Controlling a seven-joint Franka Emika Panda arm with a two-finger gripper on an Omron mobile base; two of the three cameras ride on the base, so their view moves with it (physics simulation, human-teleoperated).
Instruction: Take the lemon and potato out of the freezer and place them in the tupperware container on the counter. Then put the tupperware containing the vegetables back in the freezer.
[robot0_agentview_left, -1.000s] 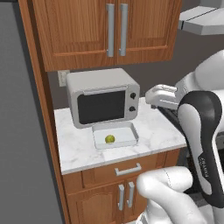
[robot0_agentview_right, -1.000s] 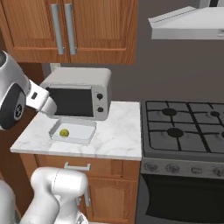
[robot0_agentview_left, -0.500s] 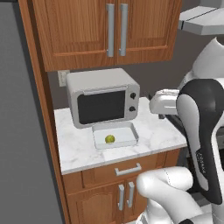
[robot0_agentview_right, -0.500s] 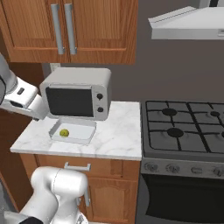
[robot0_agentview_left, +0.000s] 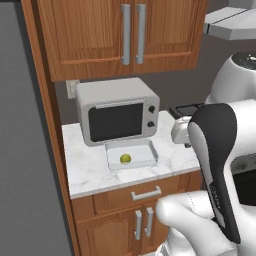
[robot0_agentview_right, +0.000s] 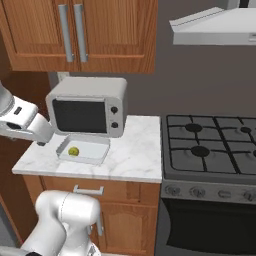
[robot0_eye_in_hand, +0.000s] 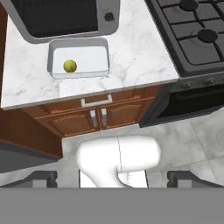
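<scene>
The yellow-green lemon (robot0_agentview_left: 125, 158) (robot0_agentview_right: 73, 151) (robot0_eye_in_hand: 69, 66) lies in the pale tupperware container (robot0_agentview_left: 148, 156) (robot0_agentview_right: 98, 151) (robot0_eye_in_hand: 95, 61). The container sits on the marble counter (robot0_agentview_left: 89, 169) (robot0_eye_in_hand: 131, 52), just in front of the microwave. My gripper (robot0_eye_in_hand: 113, 178) is open with nothing between its tips. It is held high, well back from the counter's front edge, looking down on the tray. The grey fridge face (robot0_agentview_left: 25, 150) holding the freezer borders the counter on the left. The potato is out of view.
A grey microwave (robot0_agentview_left: 117, 111) (robot0_agentview_right: 89, 106) stands right behind the tray. A black gas stove (robot0_agentview_right: 210, 147) (robot0_eye_in_hand: 192, 30) adjoins the counter on the right, under a hood (robot0_agentview_right: 215, 25). Wooden cupboards hang above, and base cabinets (robot0_eye_in_hand: 98, 116) with bar handles sit below.
The arm has swung back from over the tray, leftward in the right base view and nearer the camera in the left base view. The lemon and tray have stayed put.
</scene>
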